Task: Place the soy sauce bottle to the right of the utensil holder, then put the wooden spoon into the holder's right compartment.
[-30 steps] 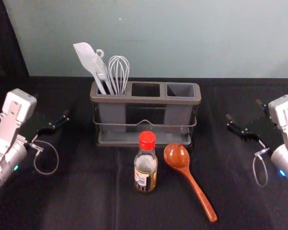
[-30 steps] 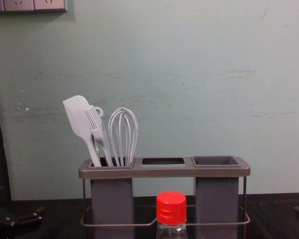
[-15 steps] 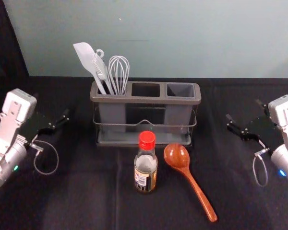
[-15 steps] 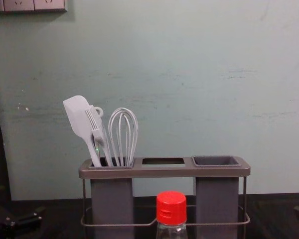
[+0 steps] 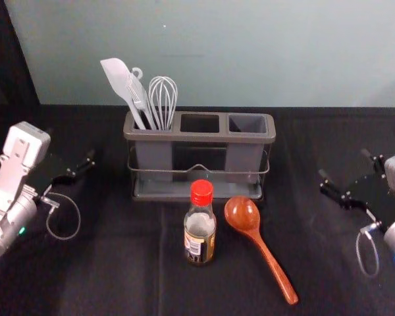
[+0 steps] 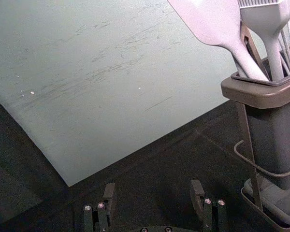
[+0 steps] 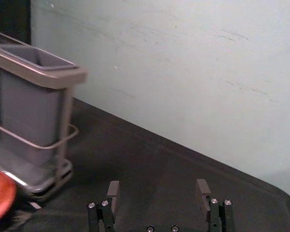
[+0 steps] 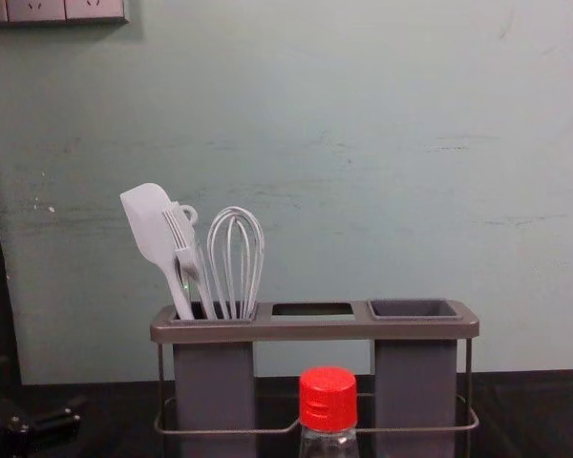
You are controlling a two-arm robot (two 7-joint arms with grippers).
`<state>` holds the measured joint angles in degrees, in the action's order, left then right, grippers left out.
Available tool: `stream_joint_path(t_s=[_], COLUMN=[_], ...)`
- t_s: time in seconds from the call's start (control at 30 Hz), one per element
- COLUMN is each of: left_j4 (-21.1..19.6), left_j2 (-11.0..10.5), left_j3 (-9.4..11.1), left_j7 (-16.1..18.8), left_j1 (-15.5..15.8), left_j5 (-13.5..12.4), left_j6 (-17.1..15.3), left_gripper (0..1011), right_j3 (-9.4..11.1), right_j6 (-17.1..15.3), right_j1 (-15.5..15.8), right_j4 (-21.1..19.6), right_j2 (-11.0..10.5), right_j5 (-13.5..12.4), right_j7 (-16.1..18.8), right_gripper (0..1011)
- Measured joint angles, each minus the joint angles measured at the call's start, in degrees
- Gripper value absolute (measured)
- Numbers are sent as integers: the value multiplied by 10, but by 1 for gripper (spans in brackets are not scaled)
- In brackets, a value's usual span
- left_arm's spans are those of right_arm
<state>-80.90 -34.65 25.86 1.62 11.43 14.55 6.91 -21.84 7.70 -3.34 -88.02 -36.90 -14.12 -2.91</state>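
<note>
Right claw (image 7: 158,187) has shifted outward, farther right of the utensil holder (image 5: 197,137). In front of the holder: soy sauce bottle (image 5: 199,234) upright, wooden spoon (image 5: 262,243) lying to its right. Bottle likely slick, stiff, weighty; grip mid-body. Spoon probably light, rigid; take the handle (image 5: 276,272). Both claws gape, left claw (image 6: 153,187) parked left of the holder. Head view shows the whole spoon; right wrist view, part of its bowl (image 7: 0,195).

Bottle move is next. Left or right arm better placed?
Right, I'd say. The right gripper is open right of the utensil holder, where the soy sauce bottle must go; the left gripper, also open, would have to cross over. Caution: the wooden spoon lies just right of the bottle.
</note>
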Motion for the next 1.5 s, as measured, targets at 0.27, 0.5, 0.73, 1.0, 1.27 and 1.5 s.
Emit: stream_joint_path(t_s=[0.27, 0.5, 0.73, 1.0, 1.27, 1.5], left_j4=[0, 0, 0, 0, 0, 0], left_j2=[0, 0, 0, 0, 0, 0], left_j3=[0, 0, 0, 0, 0, 0], left_j7=[0, 0, 0, 0, 0, 0], left_j1=[0, 0, 0, 0, 0, 0], left_j5=[0, 0, 0, 0, 0, 0], left_j6=[0, 0, 0, 0, 0, 0], left_gripper=[1000, 1000, 1000, 1000, 1000, 1000], right_j3=[16, 17, 12, -5, -28, -37], right_j6=[21, 30, 31, 37, 30, 19], right_j1=[67, 106, 129, 135, 123, 110], right_j4=[-62, -112, -149, -169, -174, -168], right_j2=[-2, 3, 15, 35, 60, 82], right_j5=[-12, -15, -32, -47, -47, -46], right_j7=[-1, 7, 32, 71, 110, 130], right_gripper=[1003, 1003, 1003, 1003, 1003, 1002])
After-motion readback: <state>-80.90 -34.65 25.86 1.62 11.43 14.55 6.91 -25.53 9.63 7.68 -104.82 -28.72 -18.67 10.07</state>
